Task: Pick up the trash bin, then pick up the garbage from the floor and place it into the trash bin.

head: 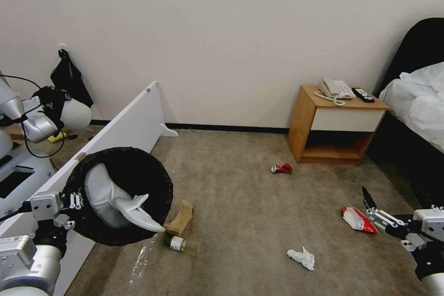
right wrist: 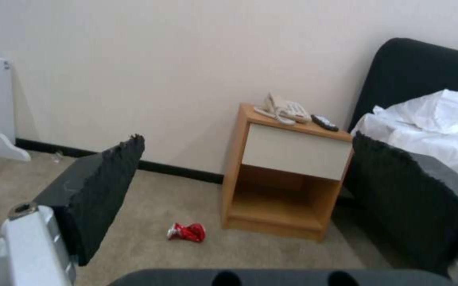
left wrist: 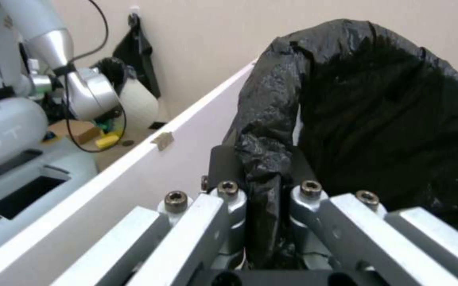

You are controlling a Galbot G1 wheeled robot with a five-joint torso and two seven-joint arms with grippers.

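The left gripper (head: 74, 201) is clamped on the rim of the trash bin (head: 121, 194), its fingers pinching the black liner (left wrist: 271, 131) where that folds over the edge. The bin hangs tilted at the robot's left, mouth turned toward the camera, with two white slippers (head: 115, 203) lying in it. One slipper's toe juts past the lower rim. Judgement: if the bin tips further, that slipper could slide out onto the floor (head: 240, 203). The hold also appears to bear on crinkled plastic as much as on the wall, so slippage under added load is a risk.

The right gripper (head: 370, 206) hovers high above the floor at the robot's right with its fingers spread wide and nothing between them, still well above the red-white snack packet (head: 357, 218). A flat packet on carpet is hard to get under; the pads may skid over it or push it away.

Remaining litter on the carpet: a crumpled tissue (head: 301, 257), a small bottle (head: 175, 242) and brown paper bag (head: 180, 218) close below the bin's rim, and farther off a crushed red can (head: 282, 168) near the nightstand (head: 333, 125).

A white board (head: 129, 125) leans beside the bin; swinging the left arm could strike it.
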